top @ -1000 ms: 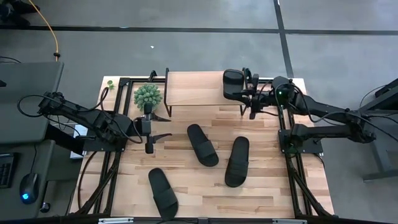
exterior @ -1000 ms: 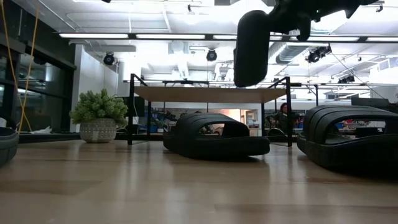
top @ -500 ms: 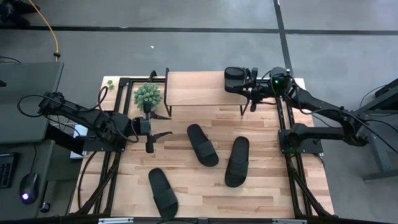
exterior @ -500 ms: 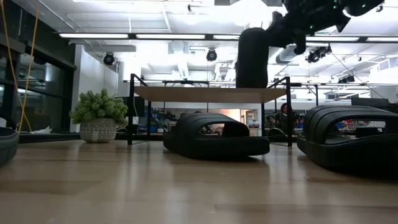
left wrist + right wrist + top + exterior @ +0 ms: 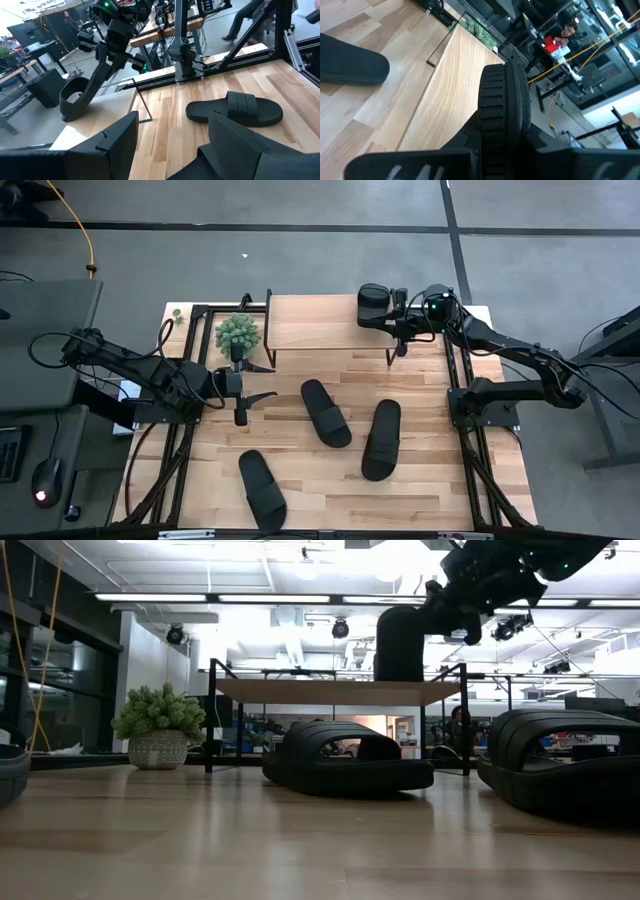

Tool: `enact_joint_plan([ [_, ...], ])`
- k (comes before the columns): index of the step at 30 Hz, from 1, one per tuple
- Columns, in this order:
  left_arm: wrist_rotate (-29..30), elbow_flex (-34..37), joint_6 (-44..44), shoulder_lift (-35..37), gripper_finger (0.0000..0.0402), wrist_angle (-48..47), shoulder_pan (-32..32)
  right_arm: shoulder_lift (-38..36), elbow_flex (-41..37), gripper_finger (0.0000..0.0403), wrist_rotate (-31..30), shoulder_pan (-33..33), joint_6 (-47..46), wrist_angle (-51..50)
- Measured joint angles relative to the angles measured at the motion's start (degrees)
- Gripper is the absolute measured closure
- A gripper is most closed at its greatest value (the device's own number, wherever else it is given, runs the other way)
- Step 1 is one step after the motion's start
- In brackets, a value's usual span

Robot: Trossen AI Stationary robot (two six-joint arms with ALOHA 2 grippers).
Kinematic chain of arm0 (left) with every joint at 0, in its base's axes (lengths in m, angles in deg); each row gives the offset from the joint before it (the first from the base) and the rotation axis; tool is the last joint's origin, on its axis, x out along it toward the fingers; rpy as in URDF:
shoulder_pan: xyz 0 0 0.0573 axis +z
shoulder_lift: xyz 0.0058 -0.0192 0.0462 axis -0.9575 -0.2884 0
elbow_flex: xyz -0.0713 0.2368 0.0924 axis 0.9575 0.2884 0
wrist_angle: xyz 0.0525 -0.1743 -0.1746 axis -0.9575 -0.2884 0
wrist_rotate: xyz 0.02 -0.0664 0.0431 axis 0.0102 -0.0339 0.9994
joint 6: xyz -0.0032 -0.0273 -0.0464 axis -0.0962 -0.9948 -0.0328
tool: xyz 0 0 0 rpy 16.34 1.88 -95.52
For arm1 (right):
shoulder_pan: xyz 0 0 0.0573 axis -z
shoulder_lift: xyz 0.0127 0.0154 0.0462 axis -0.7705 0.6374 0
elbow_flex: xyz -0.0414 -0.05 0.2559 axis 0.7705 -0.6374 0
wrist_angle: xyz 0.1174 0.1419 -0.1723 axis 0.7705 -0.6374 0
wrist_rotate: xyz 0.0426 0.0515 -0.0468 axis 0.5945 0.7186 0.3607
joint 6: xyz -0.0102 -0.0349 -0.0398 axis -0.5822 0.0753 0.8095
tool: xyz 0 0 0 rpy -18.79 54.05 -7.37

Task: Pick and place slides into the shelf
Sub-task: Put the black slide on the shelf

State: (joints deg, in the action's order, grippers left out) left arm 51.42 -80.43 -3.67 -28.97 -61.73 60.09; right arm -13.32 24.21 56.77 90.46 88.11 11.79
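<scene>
My right gripper (image 5: 397, 318) is shut on one black slide (image 5: 374, 305) over the right end of the shelf (image 5: 320, 325). In the left wrist view the slide (image 5: 80, 97) stands tilted with its lower end on the shelf's light wooden top. In the low view the slide (image 5: 398, 640) rises above the shelf top (image 5: 330, 691). Three more slides (image 5: 326, 412) (image 5: 381, 438) (image 5: 262, 488) lie flat on the table. My left gripper (image 5: 265, 382) is open and empty near the shelf's left end. My right gripper holds the slide at its heel end, pinched between the two fingers. It comes from the table's right side, slanting down. The slide stands steeply tilted, its lower end (image 5: 67, 116) on the shelf top near the right end.
A small potted plant (image 5: 238, 333) stands beside the shelf's left end, close to my left gripper. Black frame rails (image 5: 465, 430) run along the table's left and right sides. Bare wood lies near the front right (image 5: 450, 490).
My right gripper has carried the slide toward the table's far edge and a little left, and has turned. The slide has come down from hanging clear by the shelf's right end and now stands on the shelf top.
</scene>
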Motion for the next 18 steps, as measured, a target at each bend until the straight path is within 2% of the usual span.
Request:
enact_joint_plan([
  [12,0.0,0.0,-0.2,0.0,0.0181,0.0,0.0,-2.6,0.0,0.0363,-0.3,0.1,-5.4,-4.6],
  [18,0.0,0.0,-0.2,0.0,0.0181,0.0,0.0,-2.6,0.0,0.0308,-0.4,0.1,-10.3,-5.5],
])
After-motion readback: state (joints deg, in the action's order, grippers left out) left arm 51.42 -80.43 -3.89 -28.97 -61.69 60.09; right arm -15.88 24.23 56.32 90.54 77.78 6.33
